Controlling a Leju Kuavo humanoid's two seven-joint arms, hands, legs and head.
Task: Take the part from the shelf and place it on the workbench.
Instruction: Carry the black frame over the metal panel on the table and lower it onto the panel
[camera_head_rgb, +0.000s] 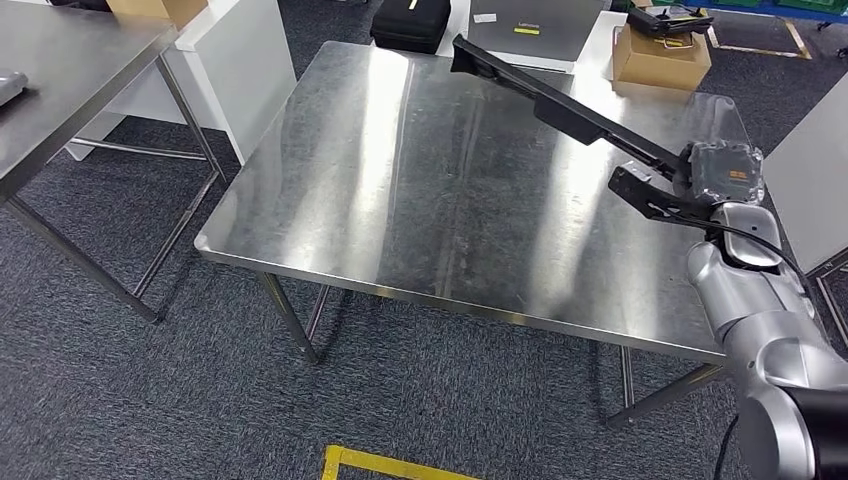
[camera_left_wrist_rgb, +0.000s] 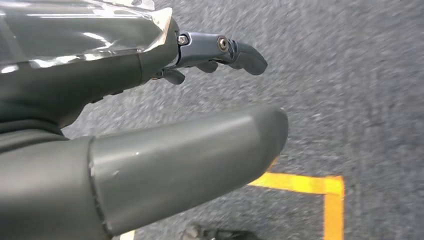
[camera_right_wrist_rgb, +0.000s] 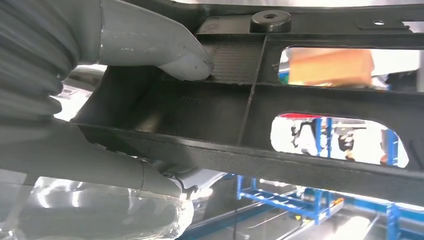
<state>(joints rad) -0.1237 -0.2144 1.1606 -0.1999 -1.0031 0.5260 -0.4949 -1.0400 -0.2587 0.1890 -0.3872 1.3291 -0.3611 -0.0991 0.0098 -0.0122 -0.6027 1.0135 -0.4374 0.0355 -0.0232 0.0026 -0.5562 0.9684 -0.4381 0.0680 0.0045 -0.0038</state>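
Right hand grips one end of the part: a long, black, moulded plastic piece, a ribbed channel with cut-out windows and a round boss, as seen in the right wrist view. My thumb presses on the inside face and the remaining fingers wrap under the lower rail, so the grasp looks firm.

Position of the part: held in the air above the stainless-steel surface, over its far right quarter. It is not touching the metal as far as I can judge. Its long axis runs from my hand away and to the left, toward the far edge of the surface, with the free end higher than the gripped end and close to the black case standing beyond that edge.

Key relation for the coming move: the whole length of the part lies out ahead of the hand, cantilevered, so lowering the wrist alone would bring the near end down first. I judge that the free end needs tipping down until the axis is level with the surface, then the whole piece lowered flat, kept inside the far edge.

Left hand: hangs at my side over grey carpet and a yellow floor marking. It holds nothing; fingers loosely curled but apart from the thumb, so released. The right arm is the only one placed for this
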